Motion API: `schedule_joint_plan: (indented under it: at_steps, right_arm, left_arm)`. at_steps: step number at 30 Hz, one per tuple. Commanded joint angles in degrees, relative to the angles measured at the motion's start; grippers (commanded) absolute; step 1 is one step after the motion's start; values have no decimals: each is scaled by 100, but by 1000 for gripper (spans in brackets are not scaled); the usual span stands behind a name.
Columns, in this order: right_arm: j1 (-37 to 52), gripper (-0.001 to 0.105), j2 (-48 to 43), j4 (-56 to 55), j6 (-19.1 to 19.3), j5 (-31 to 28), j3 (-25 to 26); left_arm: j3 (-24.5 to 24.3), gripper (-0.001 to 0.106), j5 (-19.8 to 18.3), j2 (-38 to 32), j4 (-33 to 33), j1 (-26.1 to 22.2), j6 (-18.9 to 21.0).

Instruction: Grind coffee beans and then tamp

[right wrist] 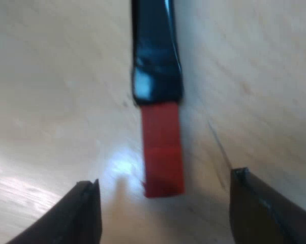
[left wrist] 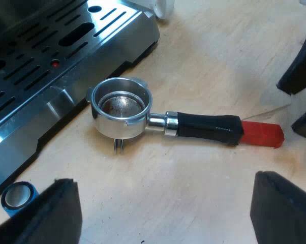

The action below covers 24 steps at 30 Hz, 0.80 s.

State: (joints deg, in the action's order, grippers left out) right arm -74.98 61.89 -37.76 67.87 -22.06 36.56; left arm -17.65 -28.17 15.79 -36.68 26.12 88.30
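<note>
Light wood worktop (left wrist: 204, 61) everywhere, nothing fancy.

Left wrist view first. The espresso machine (left wrist: 66, 46) has its slotted drip tray just beside the holder (left wrist: 122, 109). The holder is lying loose on the worktop, basket mouth up. Its dark handle points away from the machine and finishes in the red end (left wrist: 262, 134). The basket looks pretty much empty, just some brownish staining, so I'd say the grinding isn't done yet. My left gripper (left wrist: 163, 180) hangs near the holder with its fingers wide apart and nothing in them, so my guess is it's only standing by. The right gripper (left wrist: 295, 96) is out by the red end. There's also a small blue ring-shaped thing (left wrist: 18, 197) by the machine's base. Might be the tamper, can't tell.

Right wrist view is the same wood, close in. The fingers are spread, one either side of the red end (right wrist: 163, 152), and not touching it as far as I can see. Makes sense, since the handle lies flat with its end sticking out in the clear, the obvious place to grab. I'd guess the next move is closing on it.
</note>
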Motion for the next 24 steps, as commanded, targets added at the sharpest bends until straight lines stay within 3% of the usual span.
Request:
schedule_joint_plan:
  at_steps: [1,10,14,17,24]
  right_arm:
    - [13,57,-274,-106,362,-120,249]
    - [-2,60,-693,26,1395,-695,1075]
    - [-2,68,-748,436,1513,-774,1262]
    - [-2,68,-748,807,1765,-775,1266]
    - [-2,68,-748,1143,1846,-786,1266]
  left_arm:
    - [-9,70,-85,-35,104,37,-29]
    - [-9,70,-117,-35,104,37,-29]
    - [-9,70,-117,-35,104,37,-29]
    - [-9,70,-117,-35,104,37,-29]
    - [-9,70,176,-35,210,37,-29]
